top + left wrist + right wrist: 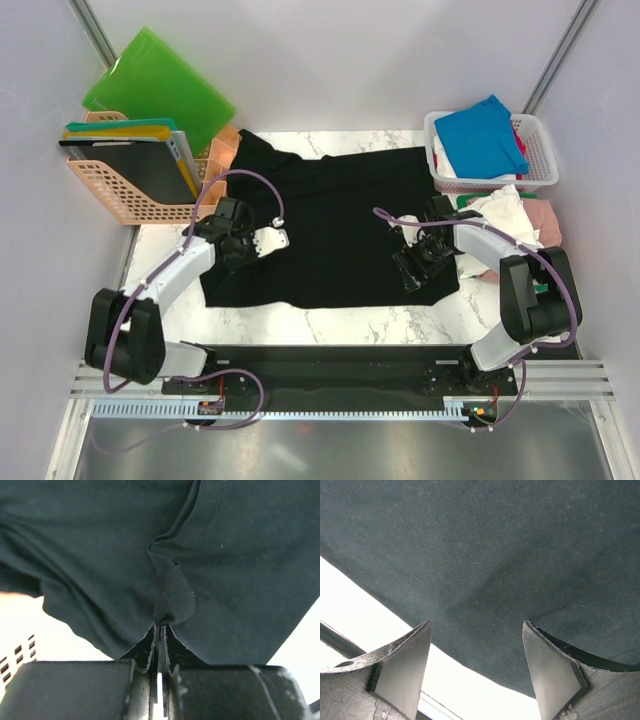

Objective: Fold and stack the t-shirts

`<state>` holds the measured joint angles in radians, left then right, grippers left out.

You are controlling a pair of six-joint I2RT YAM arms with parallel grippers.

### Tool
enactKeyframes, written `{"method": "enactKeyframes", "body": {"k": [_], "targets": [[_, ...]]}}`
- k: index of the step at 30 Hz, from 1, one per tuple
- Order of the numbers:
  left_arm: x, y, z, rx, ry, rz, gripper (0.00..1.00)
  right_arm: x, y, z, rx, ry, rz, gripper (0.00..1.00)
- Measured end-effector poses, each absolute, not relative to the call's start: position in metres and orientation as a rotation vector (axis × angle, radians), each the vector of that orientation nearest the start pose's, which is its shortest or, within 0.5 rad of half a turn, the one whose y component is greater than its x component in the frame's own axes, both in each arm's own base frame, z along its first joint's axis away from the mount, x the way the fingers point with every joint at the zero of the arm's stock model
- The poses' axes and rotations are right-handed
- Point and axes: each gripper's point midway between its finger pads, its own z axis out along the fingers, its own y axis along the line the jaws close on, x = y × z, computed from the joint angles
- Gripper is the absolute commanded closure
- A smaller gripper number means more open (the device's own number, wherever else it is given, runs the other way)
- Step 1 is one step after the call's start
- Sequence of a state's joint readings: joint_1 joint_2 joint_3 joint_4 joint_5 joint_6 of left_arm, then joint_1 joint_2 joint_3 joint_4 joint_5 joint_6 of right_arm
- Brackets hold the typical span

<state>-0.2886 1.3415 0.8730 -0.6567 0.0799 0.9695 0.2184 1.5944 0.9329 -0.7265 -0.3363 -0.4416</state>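
Black t-shirt [340,225] fold in hand; spread flat on counter [330,320], beneath both pincers. Left pincer [160,630] clamped on a pinched ridge of cloth. Right pincer [475,625] gaping wide, gripping nothing, cloth edge just below. Next, probably: close right on hem, lift together.

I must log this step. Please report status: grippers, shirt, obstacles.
Left gripper shut on black t-shirt. Right gripper open over its right part. Shirt spread out, not folded. White shirt heap close at right edge.
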Motion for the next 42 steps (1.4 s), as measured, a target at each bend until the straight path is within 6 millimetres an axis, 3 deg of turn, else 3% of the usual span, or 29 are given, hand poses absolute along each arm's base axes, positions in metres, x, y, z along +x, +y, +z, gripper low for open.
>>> {"method": "enactKeyframes", "body": {"k": [9,15,28,35,42], "targets": [[0.307,-0.045,0.049,1.537,2.288,0.151,0.98,0.252,0.098,0.036,-0.978,2.679,0.444,0.19],[0.326,-0.033,0.060,1.431,2.294,0.194,0.98,0.252,0.098,0.039,-0.984,2.666,0.440,0.20],[0.335,-0.020,0.067,1.371,2.299,0.260,0.98,0.253,0.098,0.039,-0.989,2.664,0.438,0.20],[0.356,-0.004,0.083,1.285,2.297,0.306,0.98,0.255,0.098,0.048,-0.985,2.627,0.427,0.19],[0.372,-0.003,0.085,1.267,2.296,0.311,0.98,0.253,0.098,0.049,-0.986,2.628,0.427,0.19]]}}
